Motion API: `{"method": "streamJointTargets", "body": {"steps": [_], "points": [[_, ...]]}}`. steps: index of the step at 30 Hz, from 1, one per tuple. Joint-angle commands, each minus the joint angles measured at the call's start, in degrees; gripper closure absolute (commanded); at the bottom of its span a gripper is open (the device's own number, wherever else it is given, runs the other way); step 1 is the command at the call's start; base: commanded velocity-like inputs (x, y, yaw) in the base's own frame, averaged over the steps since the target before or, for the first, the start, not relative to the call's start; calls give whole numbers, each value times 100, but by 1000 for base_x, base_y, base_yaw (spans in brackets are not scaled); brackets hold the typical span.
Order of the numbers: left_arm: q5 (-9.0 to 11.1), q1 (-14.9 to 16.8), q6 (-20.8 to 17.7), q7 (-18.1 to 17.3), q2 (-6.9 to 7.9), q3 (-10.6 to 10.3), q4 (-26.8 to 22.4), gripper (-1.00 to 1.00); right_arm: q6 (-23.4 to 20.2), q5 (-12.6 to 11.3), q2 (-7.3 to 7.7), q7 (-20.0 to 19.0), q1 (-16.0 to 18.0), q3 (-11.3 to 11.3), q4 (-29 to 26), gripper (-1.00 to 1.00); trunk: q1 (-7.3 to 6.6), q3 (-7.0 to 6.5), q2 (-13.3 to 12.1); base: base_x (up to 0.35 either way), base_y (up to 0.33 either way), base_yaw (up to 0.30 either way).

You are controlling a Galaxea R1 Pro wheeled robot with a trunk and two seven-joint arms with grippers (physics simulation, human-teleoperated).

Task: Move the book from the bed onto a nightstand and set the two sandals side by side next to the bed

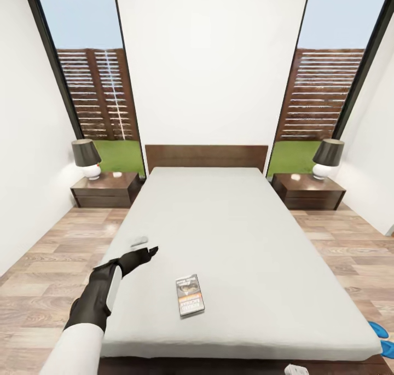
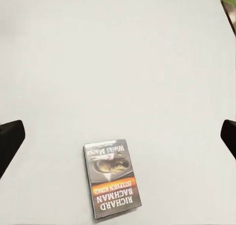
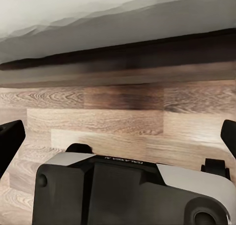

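Bedroom, viewed from the foot of the bed (image 1: 230, 221). The pale mattress runs away to the dark headboard, tall windows either side.

A nightstand flanks each side of the headboard, the left one (image 1: 106, 189) and the right one (image 1: 308, 191), each carrying a lamp (image 1: 86, 159) but with bare glossy top to spare, so either can take the book.

Left hand (image 1: 148, 251) reaches out over the near left part of the mattress. Fingers spread wide apart in the wrist view, nothing between them.

Book (image 1: 190, 294) lies flat, face up, near the foot end, just right of that hand and not touched (likely the first target).

Two blue sandals (image 1: 383, 336) show at the far right on the floor, beside the bed's near corner.

Right hand (image 3: 118, 136) hangs low by the bed frame, fingers apart, idle.
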State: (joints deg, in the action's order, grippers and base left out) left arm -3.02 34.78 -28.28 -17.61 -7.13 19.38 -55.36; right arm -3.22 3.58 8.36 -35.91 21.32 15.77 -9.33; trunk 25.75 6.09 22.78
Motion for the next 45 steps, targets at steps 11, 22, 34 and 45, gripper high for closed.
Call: {"method": "streamJointTargets", "body": {"steps": [11,22,34,45], "points": [[805,37,1612,1594,-144,-636,1220,-100,-50,39,6,-31,4,49,-8,-100,3,112,14,0,0,0],[866,37,1625,1628,-133,-811,1317,-100,-73,37,41,-39,4,51,-8,-100,3,204,14,0,0,0],[906,45,872,1540,-155,-816,1201,-100,-100,23,51,-45,4,72,-8,-100,3,309,14,0,0,1],[908,46,589,911,-139,-821,1090,-100,-104,25,53,-48,4,70,-8,-100,3,406,14,0,0,49]]}}
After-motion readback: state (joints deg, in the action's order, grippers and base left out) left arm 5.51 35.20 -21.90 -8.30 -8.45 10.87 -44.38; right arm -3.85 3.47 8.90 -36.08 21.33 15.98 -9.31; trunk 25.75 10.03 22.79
